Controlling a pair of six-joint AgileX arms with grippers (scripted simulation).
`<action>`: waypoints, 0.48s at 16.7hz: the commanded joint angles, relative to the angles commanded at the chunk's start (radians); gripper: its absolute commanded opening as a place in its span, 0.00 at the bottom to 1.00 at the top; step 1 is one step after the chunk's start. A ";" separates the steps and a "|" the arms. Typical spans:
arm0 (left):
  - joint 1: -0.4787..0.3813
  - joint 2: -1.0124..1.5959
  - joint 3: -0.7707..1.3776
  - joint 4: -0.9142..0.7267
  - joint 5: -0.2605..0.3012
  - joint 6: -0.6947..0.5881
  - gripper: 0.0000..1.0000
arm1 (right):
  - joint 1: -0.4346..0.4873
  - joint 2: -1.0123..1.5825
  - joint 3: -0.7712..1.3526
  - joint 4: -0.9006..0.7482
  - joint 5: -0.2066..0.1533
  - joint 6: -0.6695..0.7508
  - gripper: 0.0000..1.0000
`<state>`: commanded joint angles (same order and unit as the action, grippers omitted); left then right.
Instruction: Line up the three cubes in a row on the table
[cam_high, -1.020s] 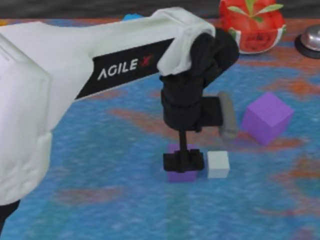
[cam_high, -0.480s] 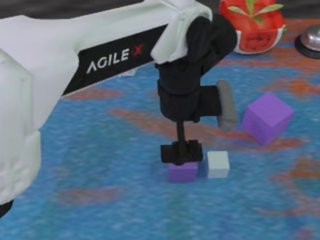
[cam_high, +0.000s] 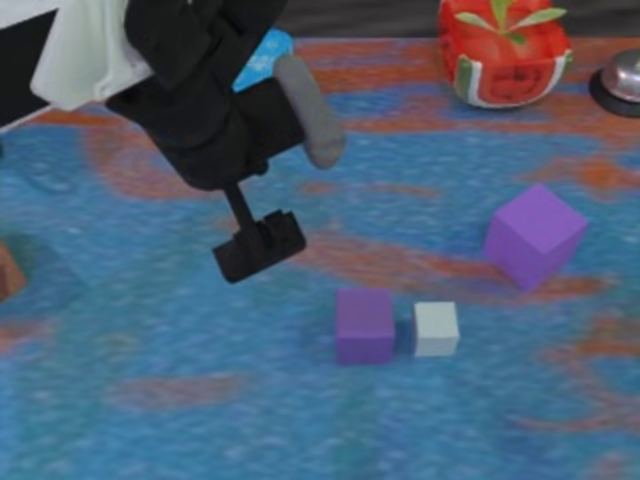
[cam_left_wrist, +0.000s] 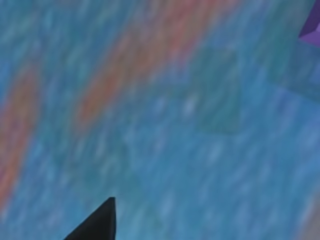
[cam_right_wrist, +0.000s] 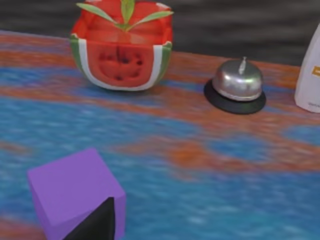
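Purple matte cube, smaller size (cam_high: 364, 325), rests flat on the mottled blue desk with orange-red swirls (cam_high: 200, 420), with the smallest pale grey-white cube (cam_high: 437, 329) just beside it on the right, a narrow gap between them and their faces roughly parallel. Large purple matte cube (cam_high: 534, 235) stands well apart, up and to the right, rotated relative to the pair, and is therefore not in the row. Left tool (cam_high: 260, 245) hangs above the desk, up and to the left of the pair, holding nothing; whether its fingers are parted or closed cannot be told from the pictures. Right tool is not visible in the top view; the right wrist view shows the large cube close below, with one dark fingertip (cam_right_wrist: 97, 222) in front of it, and the finger state cannot be told. Judgement: two cubes appear placed and the large cube remains to be brought into line. Risks: a grasp across the rotated cube's corners could slip or twist it; setting it down too close could knock the light grey-white cube out of line; a carry path near the watermelon-patterned box (cam_high: 505, 50) or the silver desk bell (cam_high: 622, 80) could strike them
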<state>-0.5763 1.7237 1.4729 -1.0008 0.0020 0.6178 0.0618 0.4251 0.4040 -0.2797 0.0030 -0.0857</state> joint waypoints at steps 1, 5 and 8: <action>0.037 -0.096 -0.081 0.049 -0.002 -0.031 1.00 | 0.013 0.092 0.079 -0.053 0.000 -0.016 1.00; 0.194 -0.521 -0.440 0.265 -0.009 -0.171 1.00 | 0.067 0.527 0.426 -0.293 -0.001 -0.088 1.00; 0.310 -0.844 -0.723 0.437 -0.013 -0.281 1.00 | 0.106 0.857 0.676 -0.470 0.000 -0.140 1.00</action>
<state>-0.2668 0.8794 0.7495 -0.5641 -0.0111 0.3370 0.1677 1.2819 1.0803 -0.7498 0.0032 -0.2255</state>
